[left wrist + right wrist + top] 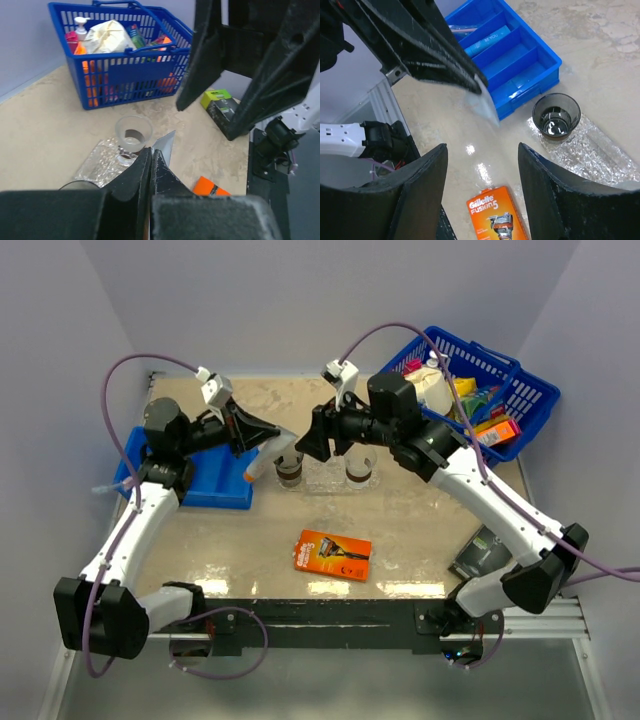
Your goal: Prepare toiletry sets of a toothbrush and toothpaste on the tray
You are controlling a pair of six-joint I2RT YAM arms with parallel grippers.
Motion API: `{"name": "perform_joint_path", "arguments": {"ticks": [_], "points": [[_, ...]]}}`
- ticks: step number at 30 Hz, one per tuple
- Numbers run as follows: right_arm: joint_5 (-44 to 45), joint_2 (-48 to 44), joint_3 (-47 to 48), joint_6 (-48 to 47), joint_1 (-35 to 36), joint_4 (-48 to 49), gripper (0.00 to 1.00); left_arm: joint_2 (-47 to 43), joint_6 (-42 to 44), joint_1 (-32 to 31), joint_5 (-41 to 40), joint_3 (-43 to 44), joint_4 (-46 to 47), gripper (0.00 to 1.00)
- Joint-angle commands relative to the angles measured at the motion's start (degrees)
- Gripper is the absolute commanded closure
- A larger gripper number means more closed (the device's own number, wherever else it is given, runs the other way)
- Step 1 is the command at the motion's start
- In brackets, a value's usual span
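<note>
Top view: at centre, the left gripper (272, 445) is clenched on the toothpaste (258, 466), just left of a cup (288, 471) on the tray (325, 483). The right gripper (305, 443) is spread and empty.

Left wrist: the toothpaste (165, 145) juts from the closed jaws, with the tray (95, 162) at lower left.

Right wrist: the fingers are apart, with the tray (605, 150) at lower right.

toothpaste (165, 144) mostly hidden in left gripper (151, 154) (only flat end shows), razor pack (495, 220) cut by bottom edge
</note>
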Motion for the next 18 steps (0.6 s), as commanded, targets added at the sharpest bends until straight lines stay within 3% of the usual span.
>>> {"name": "perform_joint_path", "arguments": {"ticks": [1,7,18], "points": [[-5.2,1.1,6.8,-3.9,-0.4,-3.9,0.38,-0.7,-3.2,-2.1,5.6,-0.1,7.9,1.0],[-8.1,3.3,9.5,-4.3,-0.5,-5.7,0.41,-1.1,-3.6,-3.2,6.8,-0.3,9.0,1.0],[-10.1,3.9,6.7,-3.2,-0.4,-4.0,0.61,-1.0,-5.8,-3.9,8.0,-1.1,11.9,1.0]]}}
